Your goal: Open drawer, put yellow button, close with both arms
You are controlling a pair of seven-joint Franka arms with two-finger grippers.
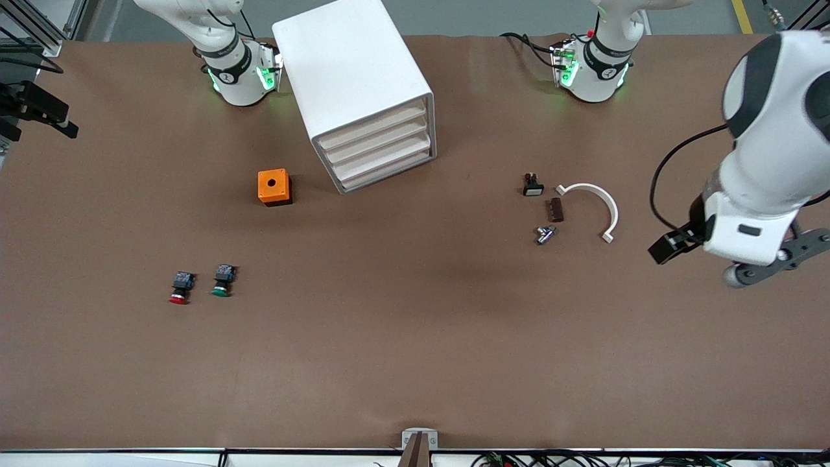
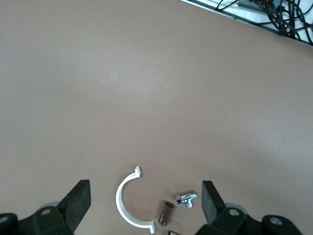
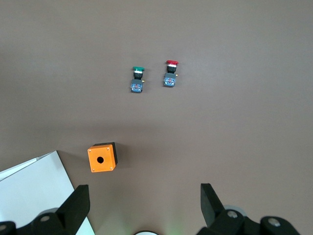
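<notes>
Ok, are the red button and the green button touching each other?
Apart. The right wrist view shows bare table between the red button and the green button; the front view shows the same gap.

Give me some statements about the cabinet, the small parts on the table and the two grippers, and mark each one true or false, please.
1. All four drawers of the white cabinet are shut. True.
2. The red button lies inside the top drawer. False: it lies on the table beside the green button.
3. The left gripper is open and holds nothing. True.
4. The orange box stands on top of the cabinet. False: it stands on the table beside the cabinet, toward the right arm's end.
5. The right gripper is shut on a button. False: it is open and empty.
6. The white curved clip lies toward the left arm's end. True.
</notes>
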